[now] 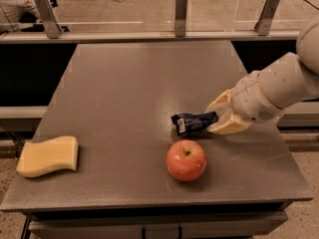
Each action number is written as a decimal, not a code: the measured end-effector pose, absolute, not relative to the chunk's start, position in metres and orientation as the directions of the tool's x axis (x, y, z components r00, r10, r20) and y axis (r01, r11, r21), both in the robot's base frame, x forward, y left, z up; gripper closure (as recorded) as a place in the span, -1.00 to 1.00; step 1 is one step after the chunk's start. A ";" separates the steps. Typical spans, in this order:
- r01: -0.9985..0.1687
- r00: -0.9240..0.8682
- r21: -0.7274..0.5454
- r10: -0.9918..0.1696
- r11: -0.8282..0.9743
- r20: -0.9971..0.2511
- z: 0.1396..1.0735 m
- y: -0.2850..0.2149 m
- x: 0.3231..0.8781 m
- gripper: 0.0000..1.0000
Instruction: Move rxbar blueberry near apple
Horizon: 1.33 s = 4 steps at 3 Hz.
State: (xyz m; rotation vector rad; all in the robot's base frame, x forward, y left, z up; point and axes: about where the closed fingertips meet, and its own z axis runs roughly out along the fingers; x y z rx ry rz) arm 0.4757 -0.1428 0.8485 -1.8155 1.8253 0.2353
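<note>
Reaching in over the right edge of the counter (124,83), the gripper (215,117) pinches the right end of the rxbar blueberry (191,122) between its two cream fingers. The dark bar points left toward the middle of the counter, its white patch near the free end. It sits low, and whether it touches the surface cannot be told. The apple (186,160) stands just toward the front edge from the bar, near it but apart, with a strip of counter between it and that edge. A yellow sponge (48,156) lies by the front-left corner, well apart from both. Bare grey surface runs between sponge and apple, across the whole back half, and from the apple to the front-right corner.
</note>
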 end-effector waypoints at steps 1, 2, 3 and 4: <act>-0.967 0.056 -0.247 -0.899 0.059 -0.434 0.859 -0.155 0.467 1.00; -0.972 0.043 -0.226 -0.905 0.060 -0.422 0.858 -0.170 0.452 1.00; -0.979 0.016 -0.191 -0.910 0.069 -0.414 0.848 -0.172 0.451 0.65; -0.979 0.019 -0.191 -0.910 0.067 -0.414 0.848 -0.171 0.450 0.16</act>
